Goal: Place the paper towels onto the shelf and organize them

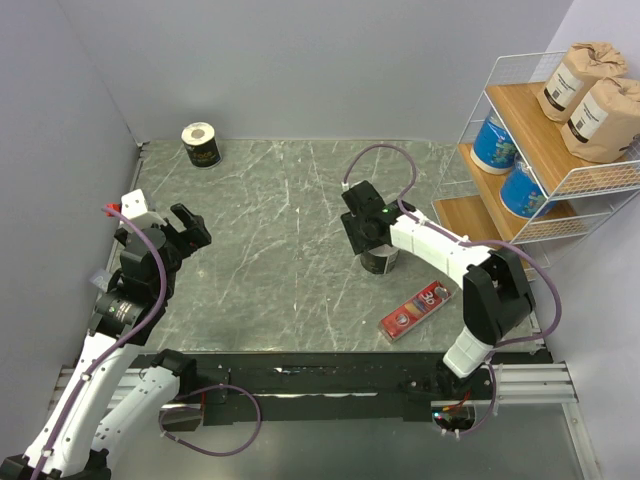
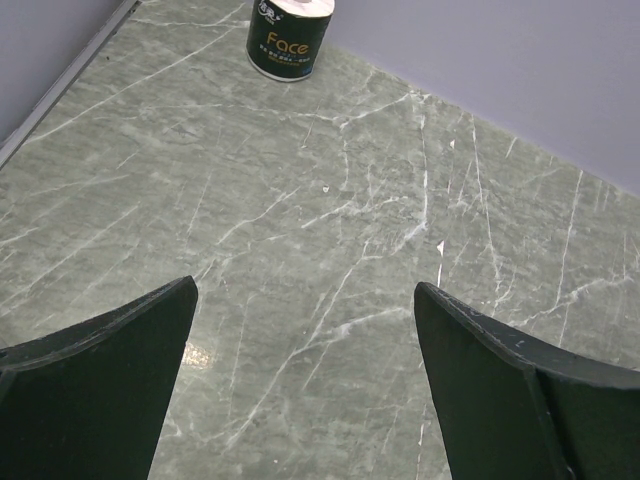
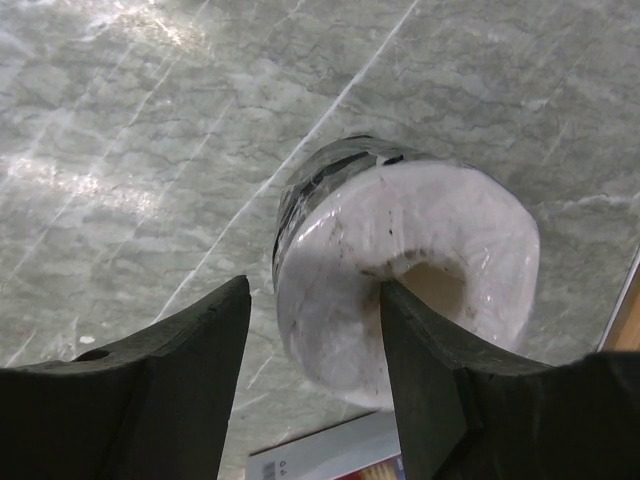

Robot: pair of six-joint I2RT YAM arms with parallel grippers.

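Red box [image 1: 417,311] near black roll [image 1: 380,264], mid-table.

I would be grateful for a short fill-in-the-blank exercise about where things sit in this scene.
The brown rolls sit on the shelf's ___ tier.
The blue rolls sit on its ___ tier.
The roll in the table's far-left corner has a ___ wrapper.
The flat box beside the right arm is ___.
Missing words: top, middle, black, red.

Robot lab: walled marble-look table [image 1: 280,200]
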